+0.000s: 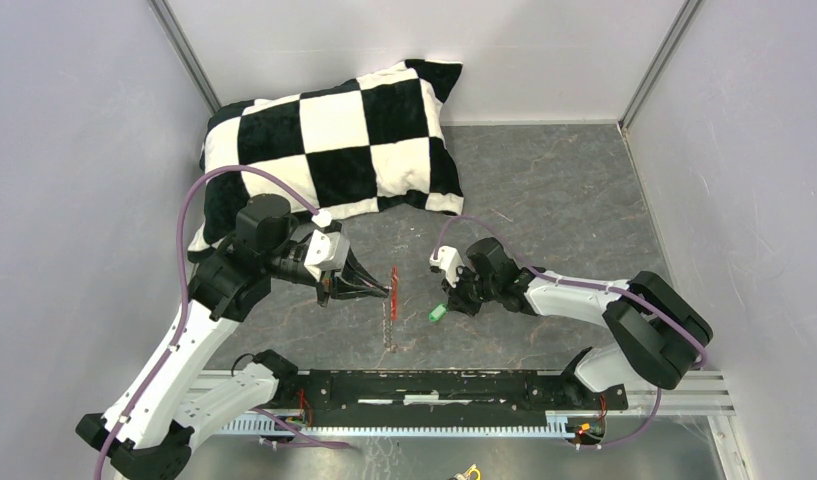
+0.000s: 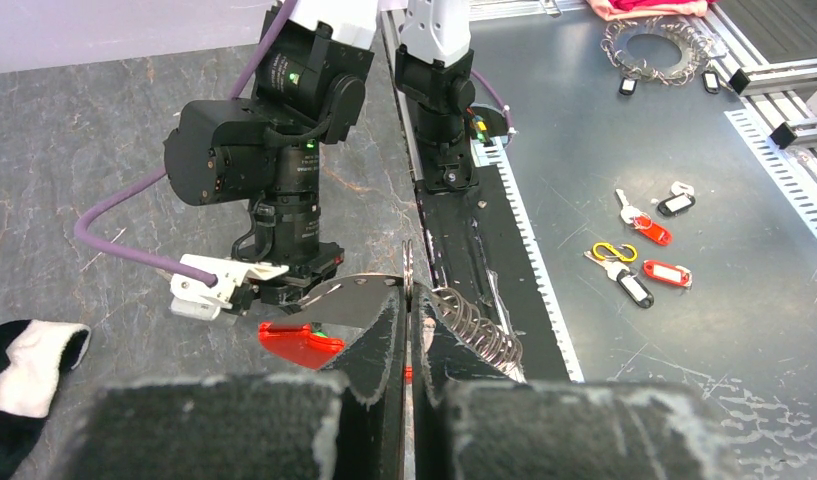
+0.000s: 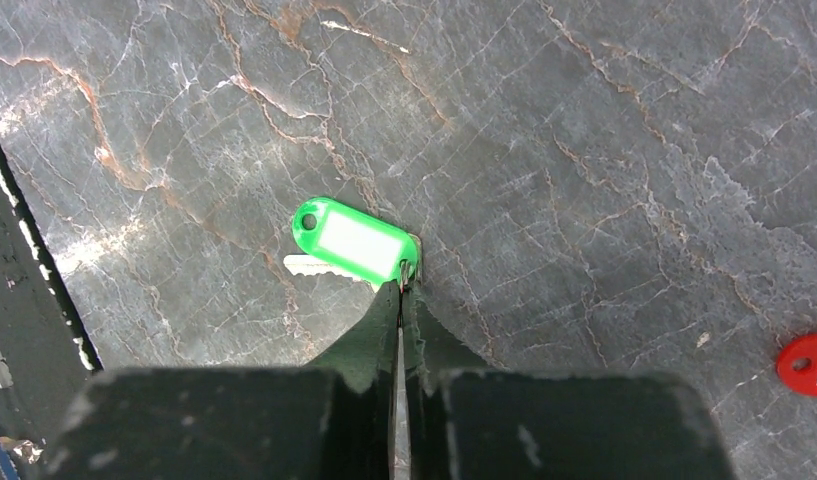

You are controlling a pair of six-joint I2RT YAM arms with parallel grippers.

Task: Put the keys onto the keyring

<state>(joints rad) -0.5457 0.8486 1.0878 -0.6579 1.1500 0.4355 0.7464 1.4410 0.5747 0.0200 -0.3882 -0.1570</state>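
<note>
Green-tagged key [image 3: 352,240] seemingly pinched by right jaws; left jaws clamp silvery keyring [image 2: 476,328].

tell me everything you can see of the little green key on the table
The small green-headed key has an oval, glossy green plastic head with a white label panel and a round hole at the end away from the right gripper. A short silvery blade pokes out beneath it. It lies flat on the grey marbled table. That gripper's fingertips are pinched together on a thin metal loop at the key's near end; nothing else touches it.
</note>
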